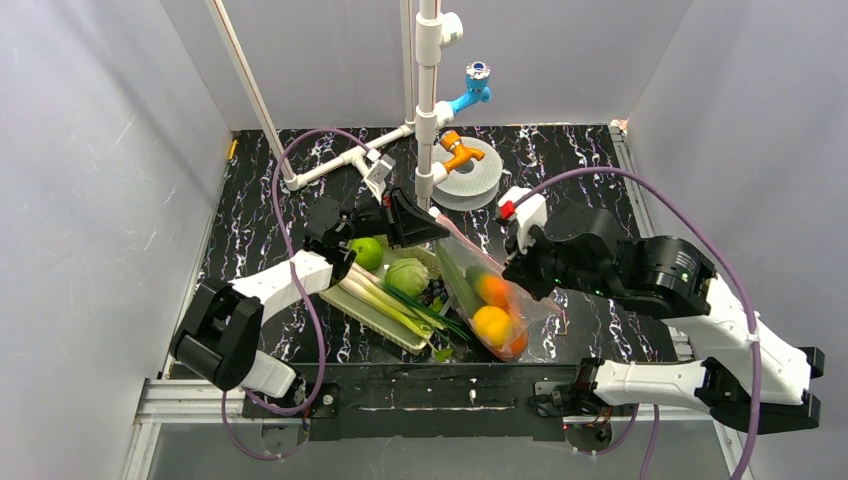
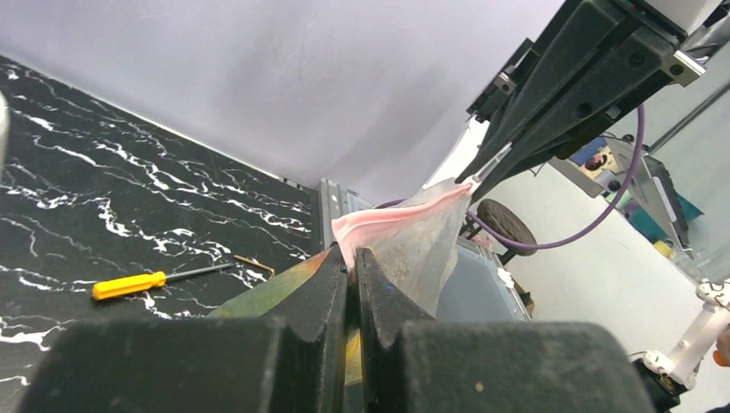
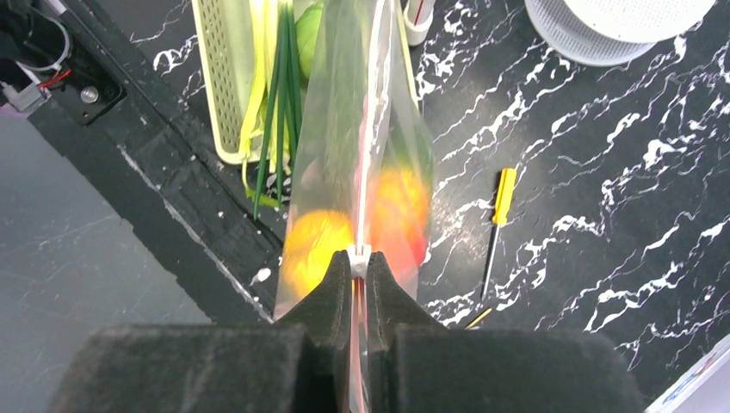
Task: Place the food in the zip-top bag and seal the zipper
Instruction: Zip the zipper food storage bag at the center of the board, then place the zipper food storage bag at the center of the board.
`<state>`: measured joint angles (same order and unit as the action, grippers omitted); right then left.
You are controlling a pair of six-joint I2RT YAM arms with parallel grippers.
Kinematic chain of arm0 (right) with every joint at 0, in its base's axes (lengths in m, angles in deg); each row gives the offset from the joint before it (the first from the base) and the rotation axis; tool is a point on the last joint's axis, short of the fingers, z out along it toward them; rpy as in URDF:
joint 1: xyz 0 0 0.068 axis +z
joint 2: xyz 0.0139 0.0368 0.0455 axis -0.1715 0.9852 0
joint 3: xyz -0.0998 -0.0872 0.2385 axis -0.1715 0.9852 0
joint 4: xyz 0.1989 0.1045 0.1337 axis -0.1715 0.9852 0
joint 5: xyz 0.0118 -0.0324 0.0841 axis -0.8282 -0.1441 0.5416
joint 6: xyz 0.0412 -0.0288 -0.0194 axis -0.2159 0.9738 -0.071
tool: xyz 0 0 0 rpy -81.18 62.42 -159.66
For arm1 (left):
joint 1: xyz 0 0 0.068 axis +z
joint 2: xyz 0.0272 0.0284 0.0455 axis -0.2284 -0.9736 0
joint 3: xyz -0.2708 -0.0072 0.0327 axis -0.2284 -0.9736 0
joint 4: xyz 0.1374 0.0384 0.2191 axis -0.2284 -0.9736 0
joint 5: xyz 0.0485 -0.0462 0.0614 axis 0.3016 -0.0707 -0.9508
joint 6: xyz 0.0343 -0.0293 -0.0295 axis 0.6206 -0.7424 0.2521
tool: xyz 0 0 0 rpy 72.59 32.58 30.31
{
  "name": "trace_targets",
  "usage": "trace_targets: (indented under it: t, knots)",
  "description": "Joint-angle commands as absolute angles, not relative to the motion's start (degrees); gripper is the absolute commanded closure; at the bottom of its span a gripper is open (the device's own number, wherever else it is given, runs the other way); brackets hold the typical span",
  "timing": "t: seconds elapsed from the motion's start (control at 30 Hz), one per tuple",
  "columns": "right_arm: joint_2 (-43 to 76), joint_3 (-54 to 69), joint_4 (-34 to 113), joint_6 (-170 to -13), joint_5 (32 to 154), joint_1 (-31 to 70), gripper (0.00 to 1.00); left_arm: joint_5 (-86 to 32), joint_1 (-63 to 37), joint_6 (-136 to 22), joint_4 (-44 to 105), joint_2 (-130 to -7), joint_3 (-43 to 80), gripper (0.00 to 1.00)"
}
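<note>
The clear zip-top bag (image 1: 490, 305) hangs stretched between my two grippers above the table. Inside it I see an orange fruit (image 1: 492, 288), a yellow fruit (image 1: 491, 325), a green cucumber (image 1: 463, 287) and a red piece (image 1: 518, 344). My left gripper (image 1: 437, 226) is shut on one end of the pinkish-red zipper (image 2: 405, 212). My right gripper (image 1: 512, 265) is shut on the zipper at its white slider (image 3: 359, 259). In the right wrist view the yellow fruit (image 3: 312, 245) and orange fruit (image 3: 401, 211) show through the bag (image 3: 353, 129).
A pale green mesh basket (image 1: 372, 312) holds green onions, a cabbage and a lime (image 1: 366, 252). A white spool (image 1: 470, 172) and a PVC pipe stand (image 1: 428, 110) are at the back. A yellow-handled screwdriver (image 3: 500, 202) lies on the black marble table.
</note>
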<state>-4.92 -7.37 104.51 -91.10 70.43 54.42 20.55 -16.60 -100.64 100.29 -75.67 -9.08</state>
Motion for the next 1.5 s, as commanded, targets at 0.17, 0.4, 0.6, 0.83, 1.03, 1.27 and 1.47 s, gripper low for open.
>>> trace_targets:
  t: [0.17,0.4,0.6,0.83,1.03,1.27,1.47]
  knots:
    - [-11.6,-7.25,114.18,-95.35,73.55,54.37,0.99,15.71,-13.61,-94.27,96.16,-73.22,-9.63,1.0]
    - [-14.81,-7.15,118.85,-99.6,74.4,54.4,0.99,15.98,-13.61,-94.19,95.95,-73.6,-9.53,1.0]
    - [-17.0,-7.27,121.32,-101.68,74.25,54.37,0.99,16.26,-13.61,-93.79,95.64,-73.83,-9.63,1.0]
    - [-16.77,-6.03,119.35,-102.19,75.41,54.37,0.95,16.66,-13.61,-95.21,96.83,-73.98,-9.45,1.0]
    - [-11.77,-7.38,114.7,-102.06,69.18,54.37,0.47,16.93,-13.61,-96.18,97.62,-73.92,-9.47,1.0]
    - [-3.28,-10.29,108.94,-98.24,67.94,53.67,0.26,17.2,-13.61,-98.07,99.69,-74.47,-9.27,1.0]
    - [3.07,-12.05,103.61,-96.85,73.71,50.21,0.24,17.51,-13.61,-99.23,100.75,-74.51,-9.08,1.0]
